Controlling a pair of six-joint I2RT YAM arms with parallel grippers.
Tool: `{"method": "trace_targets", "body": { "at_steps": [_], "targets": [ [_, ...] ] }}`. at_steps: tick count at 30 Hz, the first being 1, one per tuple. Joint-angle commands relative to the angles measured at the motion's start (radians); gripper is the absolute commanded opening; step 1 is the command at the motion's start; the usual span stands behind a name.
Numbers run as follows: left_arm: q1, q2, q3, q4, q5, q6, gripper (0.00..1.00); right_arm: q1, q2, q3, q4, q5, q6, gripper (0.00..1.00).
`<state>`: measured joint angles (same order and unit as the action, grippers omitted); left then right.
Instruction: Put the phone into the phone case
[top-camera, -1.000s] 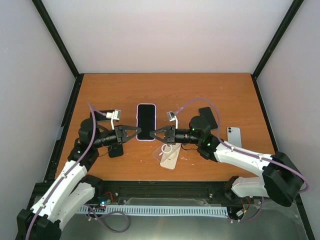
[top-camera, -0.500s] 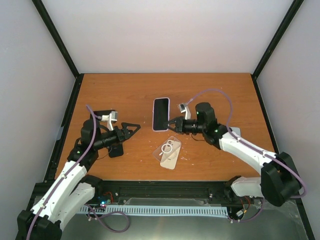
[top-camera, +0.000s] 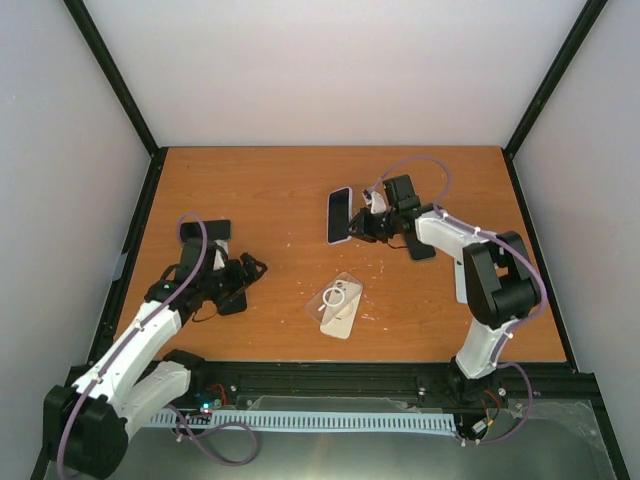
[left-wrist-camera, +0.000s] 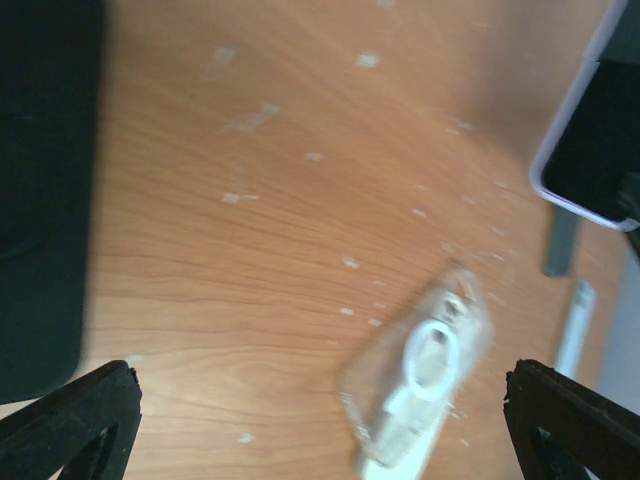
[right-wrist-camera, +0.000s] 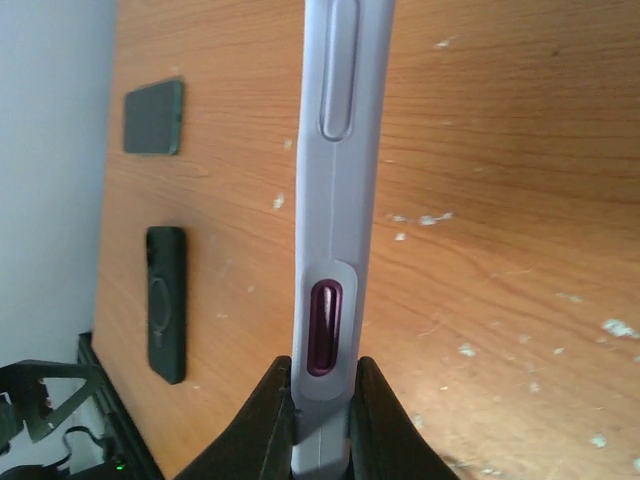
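The phone (top-camera: 340, 214), dark-screened and sitting in a lilac phone case, is held tilted above the table's far middle. My right gripper (top-camera: 360, 226) is shut on it. The right wrist view looks along the lilac edge (right-wrist-camera: 330, 180), where a purple side button shows through a cut-out, pinched between both black fingers (right-wrist-camera: 262, 420). My left gripper (top-camera: 252, 268) hangs open and empty over the left of the table. In the left wrist view its fingertips (left-wrist-camera: 70, 415) stand far apart, with the phone (left-wrist-camera: 590, 150) at top right.
A clear case with a white ring (top-camera: 338, 303) (left-wrist-camera: 425, 375) lies near the front middle. A black case (top-camera: 232, 301) (right-wrist-camera: 165, 303) lies under the left arm, and a dark phone (top-camera: 212, 230) (right-wrist-camera: 153, 117) lies beyond it. Another black slab (top-camera: 418, 246) lies under the right arm.
The left gripper let go of the phone, opened wide and drew back left. The right gripper carried the phone right and farther back, turning it.
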<state>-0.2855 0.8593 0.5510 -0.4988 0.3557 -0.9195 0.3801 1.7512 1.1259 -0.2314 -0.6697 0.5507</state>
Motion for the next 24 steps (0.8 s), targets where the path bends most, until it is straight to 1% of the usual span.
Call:
{"method": "trace_targets", "body": {
  "at_steps": [1, 4, 6, 8, 11, 16, 18, 24],
  "targets": [
    [0.067, 0.055, 0.033, -0.14, -0.143, -0.002, 1.0, -0.03, 0.08, 0.088, -0.101, 0.007, -0.136, 0.08],
    [0.12, 0.056, 0.004, -0.139, -0.155, -0.023, 0.99, -0.037, 0.142, 0.135, -0.171, 0.083, -0.19, 0.09],
    [0.13, 0.055, 0.003, -0.158, -0.207, -0.042, 0.99, -0.055, 0.167, 0.122, -0.141, 0.025, -0.18, 0.09],
    [0.133, 0.056, 0.01, -0.183, -0.265, -0.07, 0.99, -0.078, 0.188, 0.091, -0.067, -0.065, -0.14, 0.09],
    [0.135, 0.071, 0.022, -0.202, -0.318, -0.093, 0.99, -0.091, 0.217, 0.098, -0.064, -0.079, -0.134, 0.12],
    [0.134, 0.132, 0.022, -0.193, -0.337, -0.087, 0.99, -0.101, 0.26, 0.12, -0.078, -0.07, -0.131, 0.2],
    [0.134, 0.151, 0.023, -0.19, -0.343, -0.085, 0.99, -0.107, 0.269, 0.125, -0.081, -0.057, -0.127, 0.25],
    [0.134, 0.164, 0.005, -0.154, -0.364, -0.081, 0.99, -0.117, 0.288, 0.142, -0.116, -0.009, -0.125, 0.36]
  ]
}}
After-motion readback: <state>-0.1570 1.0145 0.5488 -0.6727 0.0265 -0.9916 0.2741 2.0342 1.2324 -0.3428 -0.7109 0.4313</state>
